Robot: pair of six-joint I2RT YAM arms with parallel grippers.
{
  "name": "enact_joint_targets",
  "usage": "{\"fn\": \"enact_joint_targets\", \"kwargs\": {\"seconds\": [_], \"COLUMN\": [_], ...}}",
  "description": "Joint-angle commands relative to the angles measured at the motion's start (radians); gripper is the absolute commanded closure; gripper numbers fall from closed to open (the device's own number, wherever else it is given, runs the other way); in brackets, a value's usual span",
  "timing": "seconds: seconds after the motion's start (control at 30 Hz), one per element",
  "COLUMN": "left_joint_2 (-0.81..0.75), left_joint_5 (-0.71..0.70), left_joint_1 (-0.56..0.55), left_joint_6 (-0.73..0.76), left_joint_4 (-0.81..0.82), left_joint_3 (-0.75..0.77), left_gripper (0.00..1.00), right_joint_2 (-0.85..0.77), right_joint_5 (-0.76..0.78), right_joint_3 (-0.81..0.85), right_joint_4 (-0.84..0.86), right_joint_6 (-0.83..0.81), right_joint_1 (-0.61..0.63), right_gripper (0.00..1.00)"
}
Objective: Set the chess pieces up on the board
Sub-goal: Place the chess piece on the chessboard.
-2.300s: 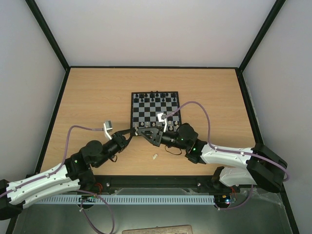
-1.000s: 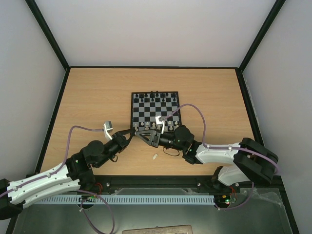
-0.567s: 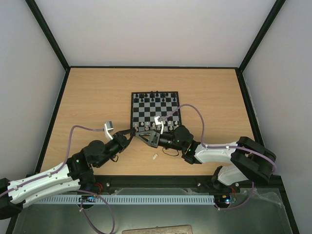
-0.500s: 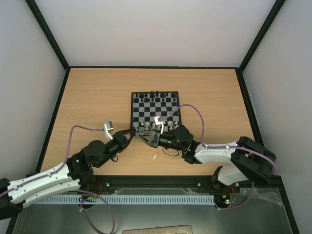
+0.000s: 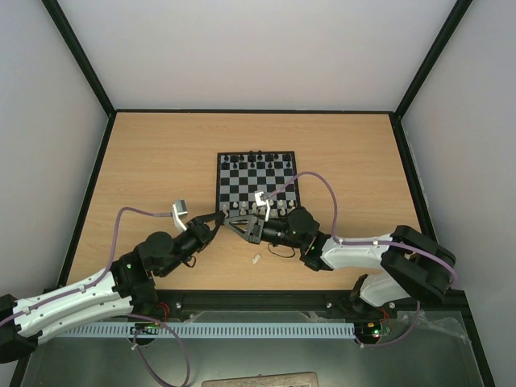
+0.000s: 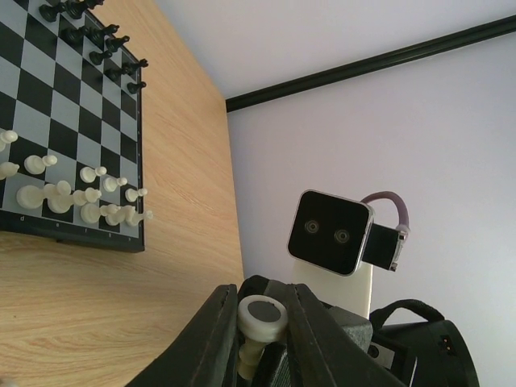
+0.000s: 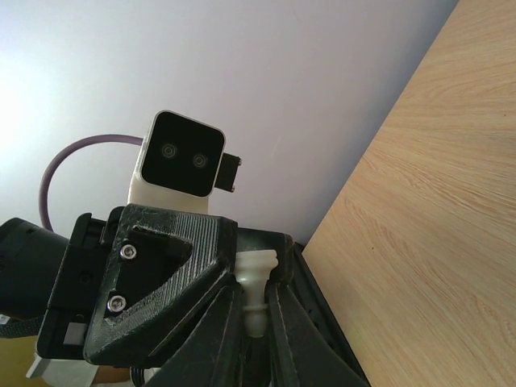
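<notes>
Sitting at the spot where both arms meet, the piece (image 6: 262,316) is off the board (image 5: 256,184), held in the air just in front of its near-left corner. The left wrist view shows its round base facing the camera and its stem running back down between the fingers, so its long axis lies roughly along the left gripper (image 6: 264,305) rather than upright. The left gripper is clamped on it. In the right wrist view a white piece also stands between the right gripper (image 7: 256,302) fingers, which press in on its stem from both sides. I take this to be the same piece, gripped from both ends, since the two sets of fingertips meet at one point in the top view.

From that point the board lies just beyond, away from the arm bases. The white pieces (image 6: 81,205) stand along its near rows and the black pieces (image 5: 254,155) along the far ones. Both arms are about equally near the corner; the right one lies along the near edge. Which square is free I cannot tell. The piece must probably be turned upright before it goes down.

A loose piece (image 5: 255,259) lies on the table (image 5: 161,161), nearer the bases, apart from both grippers.
</notes>
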Motion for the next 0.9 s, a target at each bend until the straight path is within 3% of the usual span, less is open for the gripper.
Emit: {"fn": "enact_joint_targets", "kwargs": {"seconds": [0.0, 0.1, 0.27, 0.4, 0.7, 0.87], "left_joint_2": [0.0, -0.002, -0.015, -0.054, -0.188, -0.204], "left_joint_5": [-0.006, -0.01, -0.024, -0.052, -0.174, -0.203], "left_joint_1": [0.003, 0.004, 0.003, 0.006, 0.011, 0.01], "left_joint_6": [-0.001, 0.004, 0.02, 0.036, 0.122, 0.162], "left_joint_4": [0.016, 0.002, -0.045, -0.102, -0.398, -0.494], "left_joint_3": [-0.006, 0.002, 0.02, 0.04, 0.152, 0.193], "left_gripper": [0.8, 0.73, 0.53, 0.47, 0.41, 0.4], "right_joint_2": [0.008, -0.001, -0.05, -0.11, -0.14, -0.035], "right_joint_5": [-0.005, -0.003, 0.016, 0.039, 0.13, 0.133], "right_joint_3": [0.029, 0.037, 0.073, 0.116, 0.464, 0.636], "right_joint_4": [0.056, 0.019, -0.165, -0.38, -1.215, -1.484], "right_joint_6": [-0.011, -0.019, -0.065, -0.125, -0.388, -0.5], "right_joint_1": [0.003, 0.003, 0.003, 0.003, -0.035, -0.085], "right_gripper": [0.93, 0.93, 0.93, 0.94, 0.93, 0.93]}}
